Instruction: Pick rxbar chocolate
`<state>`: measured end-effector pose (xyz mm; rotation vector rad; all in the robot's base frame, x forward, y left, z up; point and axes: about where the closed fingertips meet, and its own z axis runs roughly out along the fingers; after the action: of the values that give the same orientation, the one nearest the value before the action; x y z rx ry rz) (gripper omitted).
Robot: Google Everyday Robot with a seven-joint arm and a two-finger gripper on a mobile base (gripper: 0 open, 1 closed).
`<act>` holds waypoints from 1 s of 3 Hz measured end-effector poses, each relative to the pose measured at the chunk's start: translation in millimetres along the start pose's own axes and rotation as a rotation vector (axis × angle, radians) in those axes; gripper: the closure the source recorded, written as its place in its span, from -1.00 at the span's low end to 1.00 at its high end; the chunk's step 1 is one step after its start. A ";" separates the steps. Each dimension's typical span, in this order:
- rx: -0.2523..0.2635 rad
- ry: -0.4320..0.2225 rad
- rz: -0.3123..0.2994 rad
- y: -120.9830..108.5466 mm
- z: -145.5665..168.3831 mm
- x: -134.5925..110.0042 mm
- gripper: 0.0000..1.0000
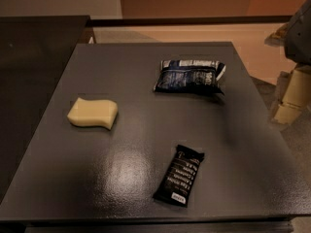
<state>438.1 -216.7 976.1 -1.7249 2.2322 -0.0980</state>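
The gripper (pixel 293 93) sits beyond the table's (pixel 146 91) right edge (clenched or released, I cannot tell), well apart from the chocolate bar (pixel 179 175), which lies flat near the front edge.

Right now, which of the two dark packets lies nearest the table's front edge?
The rxbar chocolate, slim and black with white text; the puffier blue-and-white bag lies farther back. The pincer hangs beyond the table's right side.
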 end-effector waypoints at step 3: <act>-0.032 -0.053 -0.057 13.1 27.2 -5.0 -1.00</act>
<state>434.9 -204.6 948.2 -1.7866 2.1592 -0.0300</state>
